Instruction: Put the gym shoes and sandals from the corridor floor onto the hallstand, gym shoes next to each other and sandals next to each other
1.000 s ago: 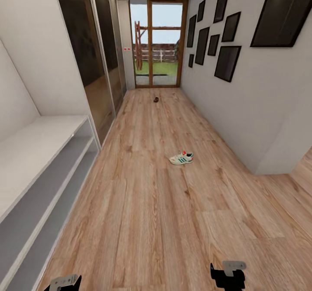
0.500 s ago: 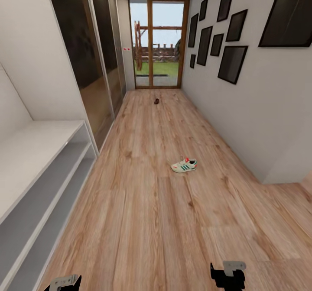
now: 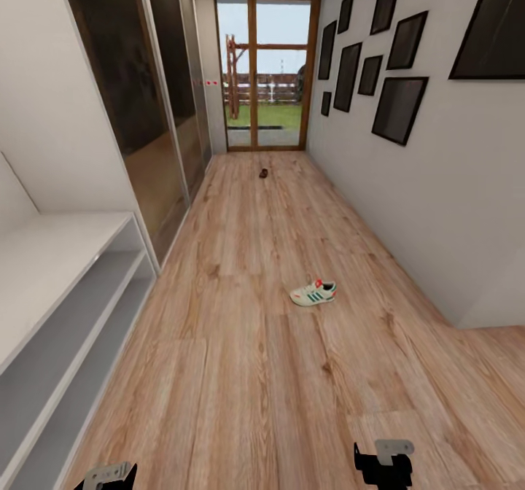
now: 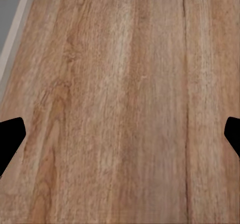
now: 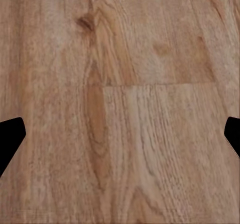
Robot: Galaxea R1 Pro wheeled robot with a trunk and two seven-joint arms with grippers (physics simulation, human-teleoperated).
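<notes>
Left gripper [image 4: 120,134] and right gripper [image 5: 120,134]: jaws spread wide, nothing between them, both over bare corridor floor [image 3: 240,373]. Hallstand [image 3: 51,308] at 9 o'clock along the left wall. One gym shoe [image 3: 313,293] lies on the floor at 1 o'clock; far beyond, at 12 o'clock near the glass door [image 3: 264,74], a small dark sandal [image 3: 263,173].
</notes>
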